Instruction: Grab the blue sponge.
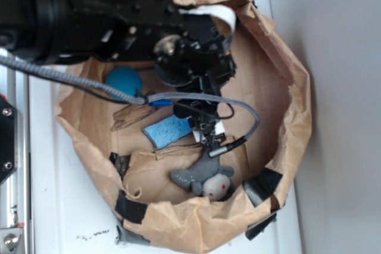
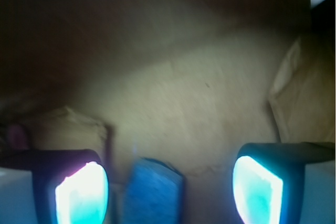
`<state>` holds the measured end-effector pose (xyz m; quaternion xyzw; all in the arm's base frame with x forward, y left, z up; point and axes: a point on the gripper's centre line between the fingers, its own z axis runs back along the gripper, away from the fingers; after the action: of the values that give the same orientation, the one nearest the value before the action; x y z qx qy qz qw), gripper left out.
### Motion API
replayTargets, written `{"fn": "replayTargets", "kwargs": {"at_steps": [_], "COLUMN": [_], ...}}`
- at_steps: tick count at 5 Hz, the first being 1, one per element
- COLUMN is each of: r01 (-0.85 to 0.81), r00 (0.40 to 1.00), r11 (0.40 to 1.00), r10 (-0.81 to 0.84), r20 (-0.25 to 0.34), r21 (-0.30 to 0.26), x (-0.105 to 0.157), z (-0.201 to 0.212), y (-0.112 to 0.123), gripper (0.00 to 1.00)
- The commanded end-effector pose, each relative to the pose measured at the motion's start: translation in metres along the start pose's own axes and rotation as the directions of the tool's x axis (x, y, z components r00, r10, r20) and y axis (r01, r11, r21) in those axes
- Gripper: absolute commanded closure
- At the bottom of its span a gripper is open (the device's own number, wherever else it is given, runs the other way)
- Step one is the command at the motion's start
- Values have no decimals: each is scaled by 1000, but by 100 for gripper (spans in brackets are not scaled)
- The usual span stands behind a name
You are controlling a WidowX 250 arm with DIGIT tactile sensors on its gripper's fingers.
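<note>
The gripper (image 2: 169, 192) has its two jaws spread wide apart. In the wrist view the two fingers (image 2: 81, 195) sit at the lower left and lower right of the frame, glowing bright blue-green. Nothing is held between them.

The blue sponge (image 2: 153, 195) shows in the gap, at the bottom of the frame, closer to the left finger than the right one. It does not look like it touches either finger yet.

In the exterior view the gripper (image 1: 205, 129) points down near the middle of the frame. The blue sponge (image 1: 168, 131) lies flat just to its left, on the brown paper floor.

I think the sponge is light and soft. It will squash when pinched, so it should not slip much and will not break. A good place to hold it is across its short side, near the middle, with one finger on each long edge. It lies low and flat, so the fingers must go down close to the paper.

All around is a big crumpled paper bag (image 1: 292, 105). A round teal ball (image 1: 124, 81) sits at the upper left inside it. A small grey stuffed toy (image 1: 205, 179) lies lower down. A grey cable (image 1: 196, 98) crosses the middle.
</note>
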<state>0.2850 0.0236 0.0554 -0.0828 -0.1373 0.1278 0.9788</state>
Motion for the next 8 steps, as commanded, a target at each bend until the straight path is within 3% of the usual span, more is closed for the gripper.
{"fn": "replayTargets", "kwargs": {"at_steps": [1, 2, 4, 6, 7, 8], "r01": [75, 74, -37, -50, -39, -45], "r00": [997, 997, 995, 993, 995, 998], "r11": [997, 997, 993, 993, 995, 996], "r10": [-75, -74, 26, 38, 31, 41], "r20": [22, -7, -100, -107, -97, -57], "r21": [-8, -12, -115, -106, -87, -78], "x": [-13, -17, -22, -17, -18, -18], "z": [-2, -11, -16, -26, -36, -45], "y": [4, -2, -15, -23, -23, -20], "gripper": [0, 0, 0, 0, 15, 100]}}
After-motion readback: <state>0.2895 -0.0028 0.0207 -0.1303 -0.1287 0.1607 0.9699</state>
